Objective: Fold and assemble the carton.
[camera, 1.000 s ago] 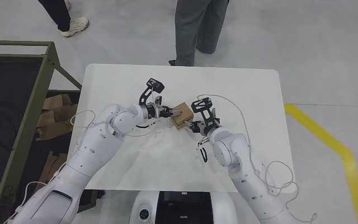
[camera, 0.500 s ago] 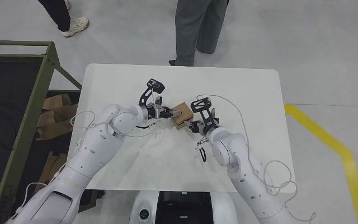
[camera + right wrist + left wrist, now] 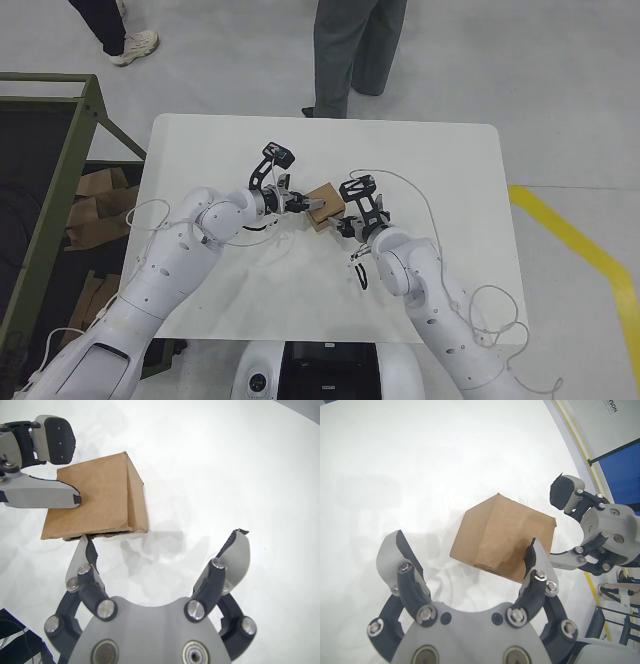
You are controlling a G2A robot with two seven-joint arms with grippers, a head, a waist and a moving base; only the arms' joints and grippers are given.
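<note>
Both arms bend inward over the middle of the white worktop (image 3: 440, 160) and meet at the small brown carton (image 3: 325, 205), which sits between them. The left tool (image 3: 298, 203) is spread open, with one finger laid flat on the carton's upper face and the other clear of it. The right tool (image 3: 163, 538) is also spread wide, one fingertip touching the carton's ragged lower edge. The carton's underside and far end are hidden.

The carton (image 3: 325, 205) sits on the tabletop (image 3: 450, 180) near its middle, a little nearer the far edge. The left gripper (image 3: 296, 201) is at its left with one finger on top. The right gripper (image 3: 349, 218) is at its right, one fingertip against the carton's edge.
</note>
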